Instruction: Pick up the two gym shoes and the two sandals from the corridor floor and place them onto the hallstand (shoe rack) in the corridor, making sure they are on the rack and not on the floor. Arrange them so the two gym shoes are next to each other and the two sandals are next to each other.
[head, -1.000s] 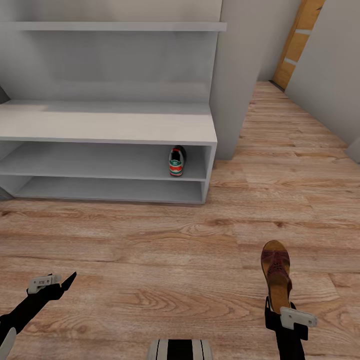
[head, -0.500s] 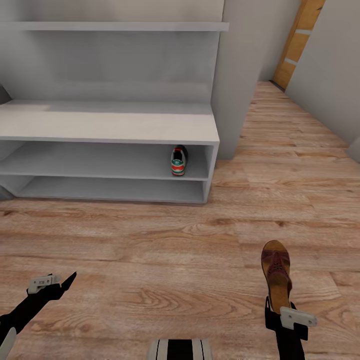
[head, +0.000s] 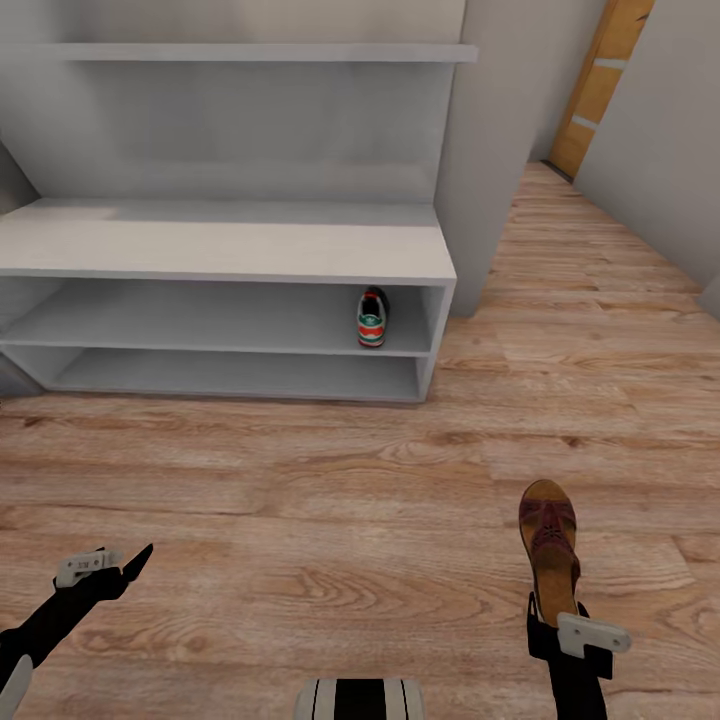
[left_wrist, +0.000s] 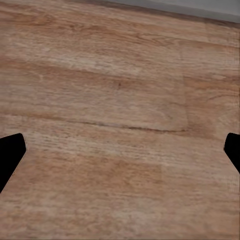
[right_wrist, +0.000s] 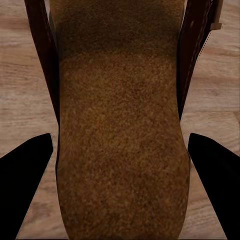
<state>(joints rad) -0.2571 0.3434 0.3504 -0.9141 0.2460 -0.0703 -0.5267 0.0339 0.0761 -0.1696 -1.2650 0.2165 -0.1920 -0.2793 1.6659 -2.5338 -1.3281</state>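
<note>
**Sandal in the right claw, rack up and to the left**

Head view: a brown sandal (head: 551, 553) sits at the lower right of the frame, held at its heel end by the right gripper (head: 556, 622). Its long axis runs almost straight up the picture, toe pointing away from the robot toward the upper part of the frame. In the right wrist view the tan footbed of the sandal (right_wrist: 120, 125) lies lengthwise between the two dark fingers (right_wrist: 25, 175), which stand either side of it (the contact itself is hard to see, but the claw looks clamped on the heel).

The hallstand (head: 230, 250), pale grey, spans the upper left and centre of the head view. One gym shoe (head: 372, 318) stands in the upper open tier, near the right end, heel toward the camera. The bottom tier and the flat top look bare.

The relation that matters: the rack lies ahead of the sandal and to the left across a stretch of the corridor floor (head: 300, 480), and the right arm is the one holding the sandal for the placing.

The left gripper (head: 118, 567) is at the lower left of the head view, fingers apart and holding nothing; its wrist view shows bare floor (left_wrist: 120, 100) between the tips.
</note>
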